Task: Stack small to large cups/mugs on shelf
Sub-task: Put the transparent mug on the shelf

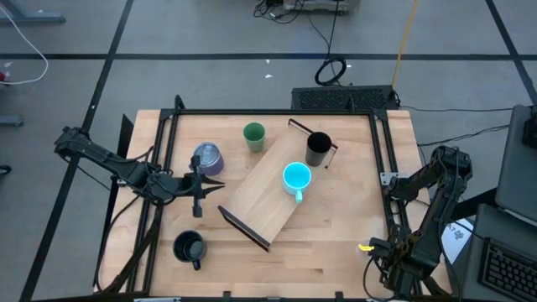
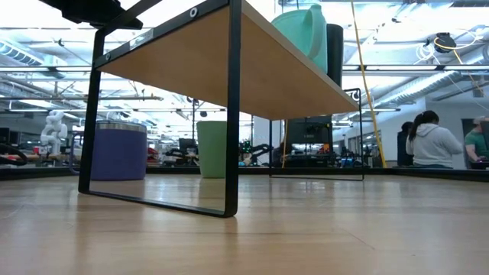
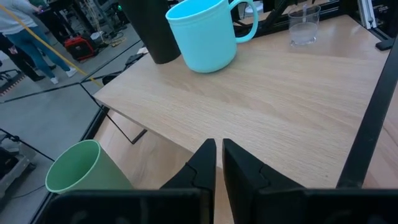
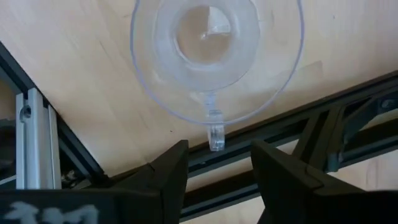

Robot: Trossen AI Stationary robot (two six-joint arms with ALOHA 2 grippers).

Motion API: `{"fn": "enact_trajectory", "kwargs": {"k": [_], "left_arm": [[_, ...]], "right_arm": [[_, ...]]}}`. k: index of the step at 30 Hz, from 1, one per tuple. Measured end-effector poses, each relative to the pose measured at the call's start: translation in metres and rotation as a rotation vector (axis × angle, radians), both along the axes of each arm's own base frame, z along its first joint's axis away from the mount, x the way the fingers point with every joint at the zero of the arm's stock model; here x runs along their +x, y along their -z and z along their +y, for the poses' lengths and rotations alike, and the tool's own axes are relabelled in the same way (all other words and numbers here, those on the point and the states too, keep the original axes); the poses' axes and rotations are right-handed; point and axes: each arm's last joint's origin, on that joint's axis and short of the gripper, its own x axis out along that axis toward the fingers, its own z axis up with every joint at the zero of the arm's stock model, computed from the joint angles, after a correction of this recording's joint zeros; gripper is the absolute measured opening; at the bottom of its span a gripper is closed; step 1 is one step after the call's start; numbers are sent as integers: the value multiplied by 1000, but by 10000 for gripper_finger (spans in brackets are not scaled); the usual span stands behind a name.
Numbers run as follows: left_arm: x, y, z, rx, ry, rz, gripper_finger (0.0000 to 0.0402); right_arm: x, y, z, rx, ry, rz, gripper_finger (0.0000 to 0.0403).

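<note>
On shelf (image 1: 267, 197): cyan mug (image 1: 295, 178), tall black mug (image 1: 318, 148) (centre frame) | four cups left | left pincer (image 3: 218, 163) pressed together | right pincer (image 4: 213, 163) spread over clear cup (image 4: 216, 56)

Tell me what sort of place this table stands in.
Probably a robotics lab or open workshop: two people stand at benches behind the table, cables trail over a tape-marked floor, and exposed ceiling ducting runs overhead.
</note>
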Motion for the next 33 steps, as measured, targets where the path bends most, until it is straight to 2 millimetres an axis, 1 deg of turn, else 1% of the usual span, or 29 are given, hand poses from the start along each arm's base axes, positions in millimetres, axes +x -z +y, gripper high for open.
{"fn": "enact_trajectory", "kwargs": {"k": [3,7,12,16,23,26,30,33], "left_arm": [[0,0,0,0,0,0,31],[0,0,0,5,2,1,31],[0,0,0,5,2,1,31],[0,0,0,5,2,1,31],[0,0,0,5,2,1,31],[0,0,0,5,1,1,31],[0,0,0,5,2,2,31],[0,0,0,5,2,1,31]], "right_arm": [[0,4,-1,-1,0,1,161],[-1,14,-2,11,1,-4,151],[-1,20,-3,14,1,-6,127],[-1,20,-3,13,0,-6,92],[-1,20,-2,28,0,-14,16],[0,20,-1,37,0,-18,13],[1,21,1,56,22,-28,27],[4,21,4,91,26,-53,20]]}}
